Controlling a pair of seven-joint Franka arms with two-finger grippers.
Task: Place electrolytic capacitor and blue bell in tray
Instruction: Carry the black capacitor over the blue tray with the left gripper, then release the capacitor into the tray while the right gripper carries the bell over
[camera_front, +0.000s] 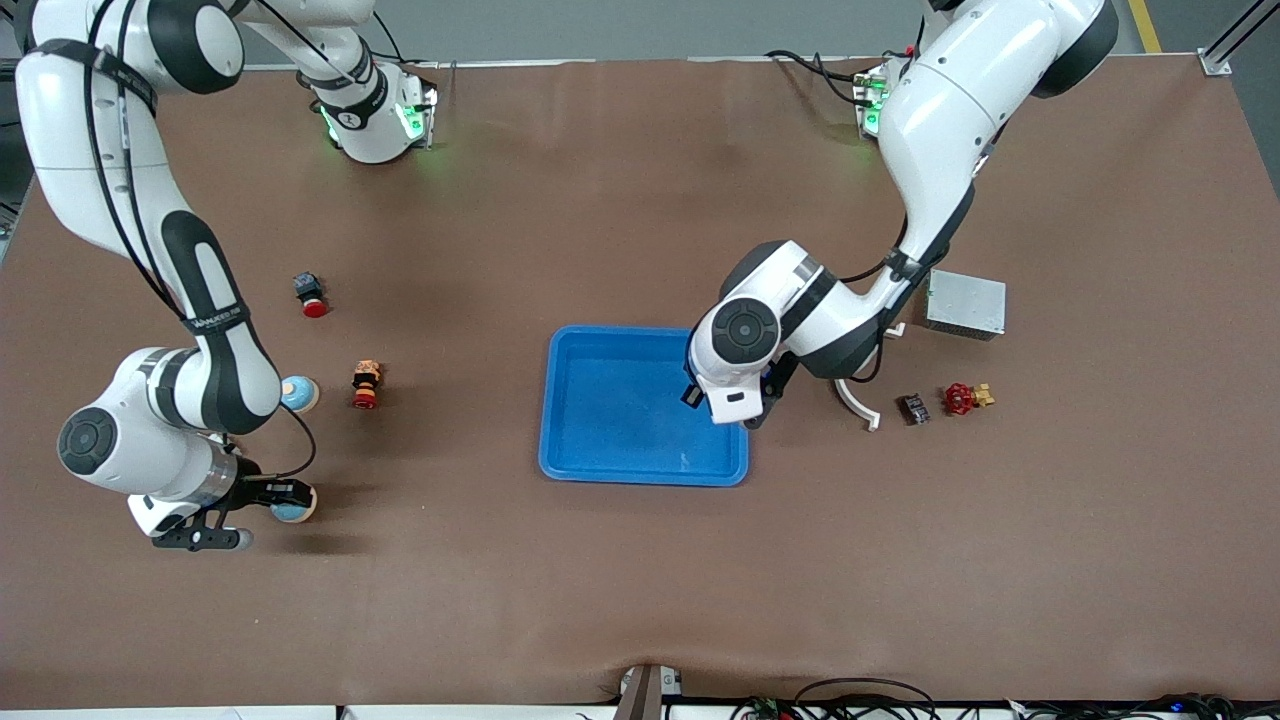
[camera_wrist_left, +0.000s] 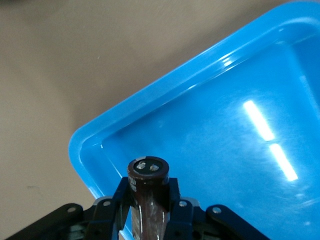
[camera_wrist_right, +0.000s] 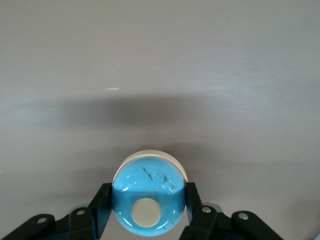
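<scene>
1. Brown matting covers the whole table (camera_front: 640, 560), with both white arms mounted along the edge farthest from the front camera.
2. Sitting about mid-table is the tray (camera_front: 600, 440), bright blue, shallow and bare inside.
3. The left gripper (camera_front: 735, 405) hangs over the tray's rim at the end toward the left arm; in the left wrist view its fingers (camera_wrist_left: 172, 192) are clamped on the electrolytic capacitor (camera_wrist_left: 148, 200), a dark brown cylinder with two metal terminals on its end face.
4. That capacitor is up in the air over a corner of the tray, not touching its floor as far as I can see.
5. The right gripper (camera_front: 285, 497) is low at the right arm's end of the table, closed on the blue bell (camera_front: 295, 510); the right wrist view shows the bell (camera_wrist_right: 149, 200), a glossy blue dome with a cream button, pinched between both fingers (camera_wrist_right: 100, 207).
6. A second blue bell (camera_front: 299, 393) sits on the mat a little farther from the front camera, partly hidden by the right arm.
7. Close by it are a small red-and-yellow stacked part (camera_front: 366, 385) and a red-capped push button (camera_front: 311, 294).
8. Toward the left arm's end lie a grey metal box (camera_front: 965, 304), a white curved strip (camera_front: 856, 402), a small dark block (camera_front: 914, 408) and a red valve handle (camera_front: 963, 398).
</scene>
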